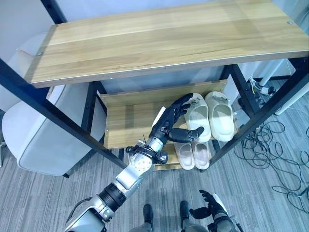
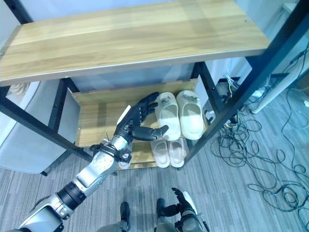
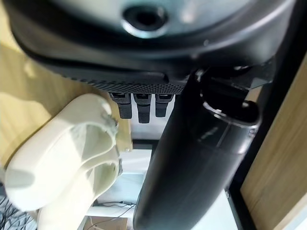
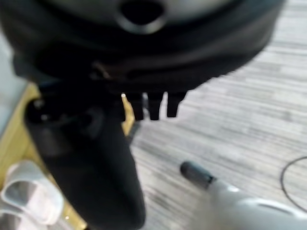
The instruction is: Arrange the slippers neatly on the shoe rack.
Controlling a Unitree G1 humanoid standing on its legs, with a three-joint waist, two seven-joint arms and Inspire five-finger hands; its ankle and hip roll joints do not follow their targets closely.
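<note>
Cream slippers already paired on the rack's middle shelf

Left hand (image 1: 173, 123) hovered with fingers relaxed, grasping nothing, beside the cream slippers (image 1: 211, 116) at the middle shelf's (image 1: 126, 121) right end; pale pink slippers (image 1: 193, 153) sat on the bottom shelf. Right hand (image 1: 211, 207) hung low, loosely spread. Little seemed left.

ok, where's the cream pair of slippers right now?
In the left eye view, the cream slippers sit side by side at the right end of the middle shelf, with the left hand open beside them, above the pink pair.
</note>
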